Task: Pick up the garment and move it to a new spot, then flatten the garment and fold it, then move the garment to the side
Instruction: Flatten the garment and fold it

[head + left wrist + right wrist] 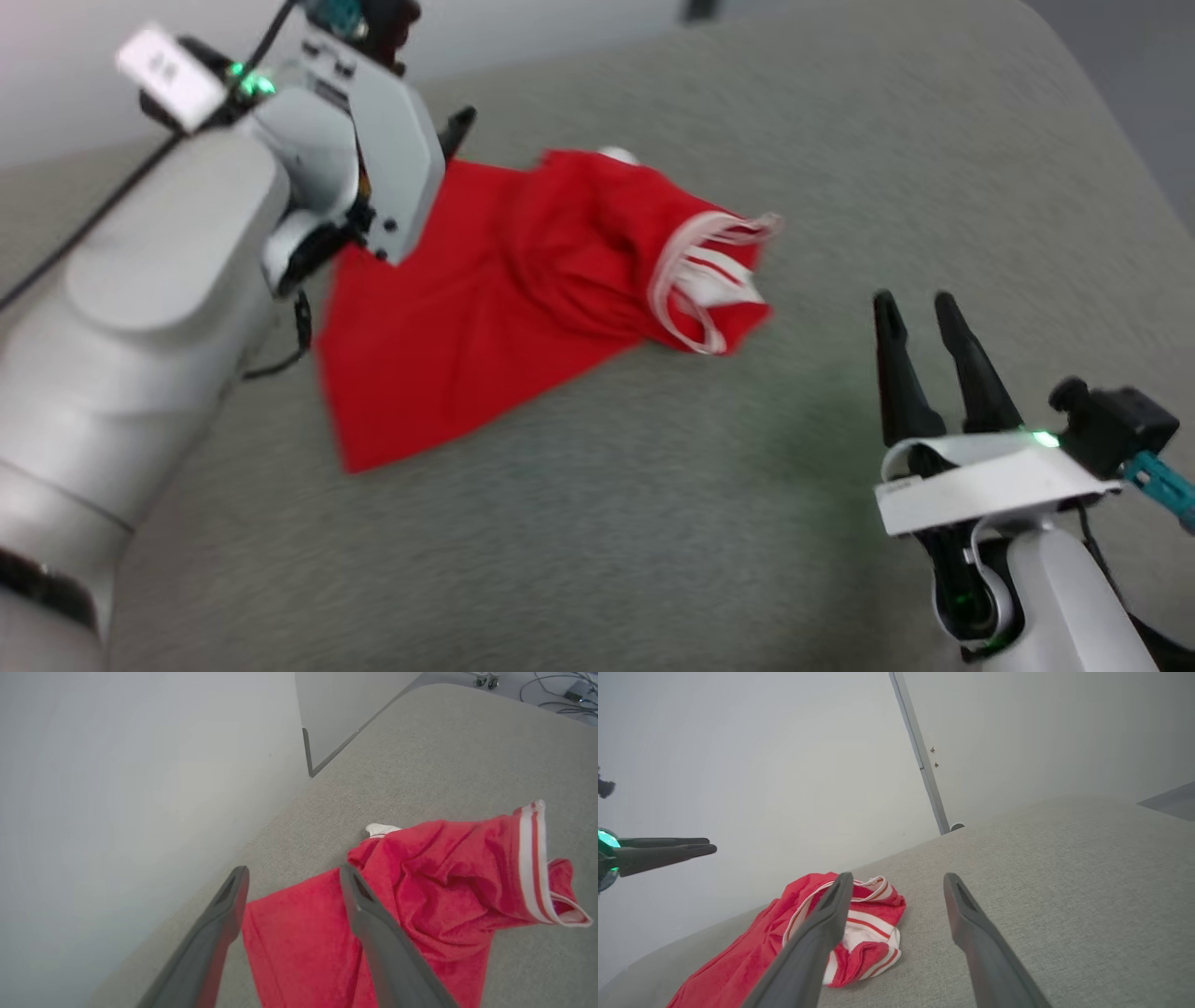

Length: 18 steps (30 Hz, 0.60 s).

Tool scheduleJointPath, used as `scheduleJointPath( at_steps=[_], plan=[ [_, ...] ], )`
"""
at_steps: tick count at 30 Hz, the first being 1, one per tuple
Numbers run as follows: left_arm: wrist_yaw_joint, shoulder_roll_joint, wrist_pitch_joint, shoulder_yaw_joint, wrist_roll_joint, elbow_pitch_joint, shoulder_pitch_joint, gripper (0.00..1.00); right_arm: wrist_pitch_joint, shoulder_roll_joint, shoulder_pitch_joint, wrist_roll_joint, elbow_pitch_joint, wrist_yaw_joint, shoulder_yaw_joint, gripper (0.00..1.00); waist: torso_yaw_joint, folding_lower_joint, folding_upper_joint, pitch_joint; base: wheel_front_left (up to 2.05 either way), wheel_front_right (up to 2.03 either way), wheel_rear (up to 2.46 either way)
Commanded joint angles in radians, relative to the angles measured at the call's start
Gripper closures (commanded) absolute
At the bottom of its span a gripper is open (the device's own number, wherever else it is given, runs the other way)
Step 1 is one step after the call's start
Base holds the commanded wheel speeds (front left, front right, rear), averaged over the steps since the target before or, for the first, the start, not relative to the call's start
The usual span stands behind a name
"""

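Garment: the red jersey (523, 280) lies crumpled on the grey fabric-covered tabletop (653, 523), towards the robot's left and the far side of it.
Its shape: one part spreads out fairly flat towards the near left. The rest is bunched into folds that end at an opening edged in white-and-red striped trim (709, 271), facing the robot's right.
White detail: a scrap of white cloth (616, 154) peeks out at the far edge of the bunched part.
Left gripper: in the left wrist view the left gripper (294, 872) has its two dark fingers spread wide with nothing between them. The flat red part of the jersey (420, 891) sits below and between them.
Left gripper height: seen from the right wrist, the left gripper (710, 844) hangs in the air well above the jersey (752, 956), against the pale wall (784, 765).
Left arm: the pale forearm (140, 308) reaches over the far left edge of the jersey, and one dark fingertip (459, 126) shows past the wrist housing.
Right gripper: the right gripper (915, 303) is released and empty, its fingers parted and pointing away from the robot over bare tabletop, well apart from the striped opening.
Right wrist view: the right gripper (899, 879) looks across the tabletop, its left finger crossing in front of the striped trim.
Background: cables (560, 690) lie on the floor beyond the table's rounded corner.
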Motion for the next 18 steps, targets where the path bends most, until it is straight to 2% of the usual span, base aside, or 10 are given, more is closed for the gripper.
scheduleJointPath(
  at_steps=[1,6,13,18],
  plan=[
    [-0.002,0.001,0.022,-0.027,-0.023,0.019,-0.029,0.00,-0.005,0.004,-0.020,0.015,-0.006,-0.001,0.016,0.00,-0.205,0.0000,0.0000,0.186,0.00,0.00,0.00],
    [-0.002,-0.002,0.124,-0.119,-0.128,0.084,-0.118,0.00,-0.005,0.005,-0.042,0.058,-0.017,-0.001,0.048,0.00,-0.247,0.0000,0.0000,0.208,0.00,0.00,0.00],
    [-0.002,0.020,0.178,-0.194,-0.202,0.163,-0.220,0.00,-0.005,0.004,-0.063,0.102,-0.034,-0.001,0.099,0.00,-0.301,0.0000,0.0000,0.247,0.00,0.00,0.00],
    [-0.002,-0.007,0.246,-0.236,-0.260,0.208,-0.251,0.00,-0.005,0.004,-0.060,0.105,-0.037,-0.001,0.100,0.00,-0.307,0.0000,0.0000,0.259,0.00,0.00,0.00]
  ],
)
